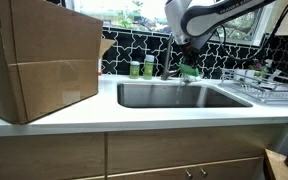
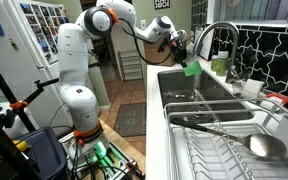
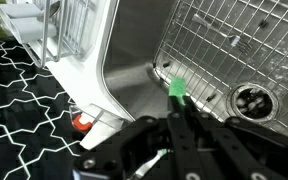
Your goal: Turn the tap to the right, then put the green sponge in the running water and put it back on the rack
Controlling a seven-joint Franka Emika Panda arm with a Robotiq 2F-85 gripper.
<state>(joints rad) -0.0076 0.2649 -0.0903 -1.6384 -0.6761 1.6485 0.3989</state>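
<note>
Wrist view: my tool [image 3: 176, 108] grips the green sponge [image 3: 177, 88], a small bright block jutting at 12 o'clock from its tip, over the sink [image 3: 134, 80]. I judge wetting is in hand; next, hold it beneath the tap [image 2: 216, 25] at 1 o'clock, then the rack [image 2: 224, 150]. No stream visible.

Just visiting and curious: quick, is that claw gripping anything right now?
Gripper: closed, holding the green sponge above the sink.
</note>
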